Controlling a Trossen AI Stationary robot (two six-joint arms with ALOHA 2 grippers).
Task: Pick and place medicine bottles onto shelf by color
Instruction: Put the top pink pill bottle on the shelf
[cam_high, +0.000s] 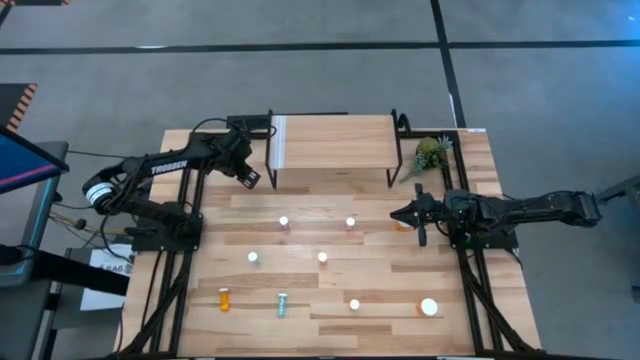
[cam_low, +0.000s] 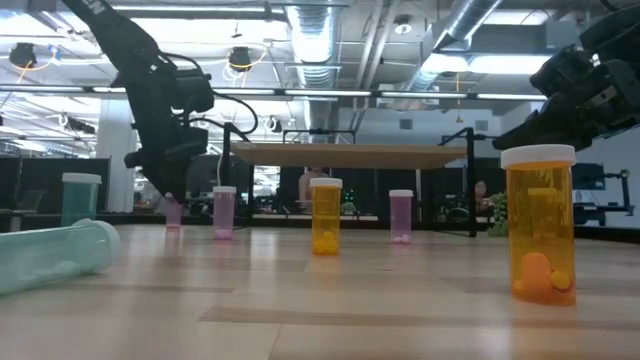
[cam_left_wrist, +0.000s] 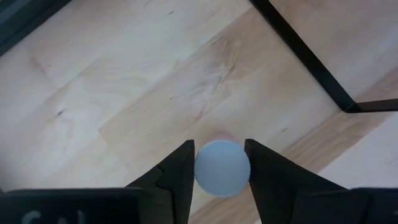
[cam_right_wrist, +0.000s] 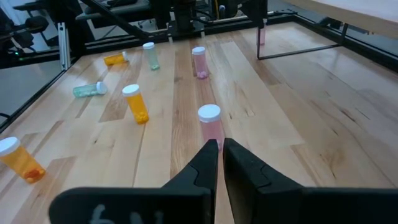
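A pink medicine bottle with a white cap (cam_left_wrist: 222, 168) stands on the table beside the shelf's near left leg (cam_left_wrist: 311, 65). My left gripper (cam_high: 248, 178) is down over it and shut on it; in the low view the pink body (cam_low: 173, 212) shows under the fingers. The shelf (cam_high: 330, 140) is a light-wood board on black legs at the table's far middle, also seen in the low view (cam_low: 350, 153). My right gripper (cam_right_wrist: 219, 149) is shut and held above the table at the right (cam_high: 420, 215). It touches nothing; a pink bottle (cam_right_wrist: 209, 124) stands just ahead of it. My left gripper pinches the bottle's white cap (cam_left_wrist: 202, 171) between its two fingers, one on each side of the cap's rim. The fingers (cam_left_wrist: 177, 177) come steeply from above, slanting down. The bottle stands upright with its base on the table.
Other bottles are spread over the table's middle and near part: pink ones (cam_high: 284, 222) (cam_high: 350, 222), a teal one (cam_high: 253, 257), an orange one lying (cam_high: 224, 297), a teal one lying (cam_high: 282, 305) and a wide orange one (cam_high: 429, 307). A small green plant (cam_high: 430, 153) stands right of the shelf.
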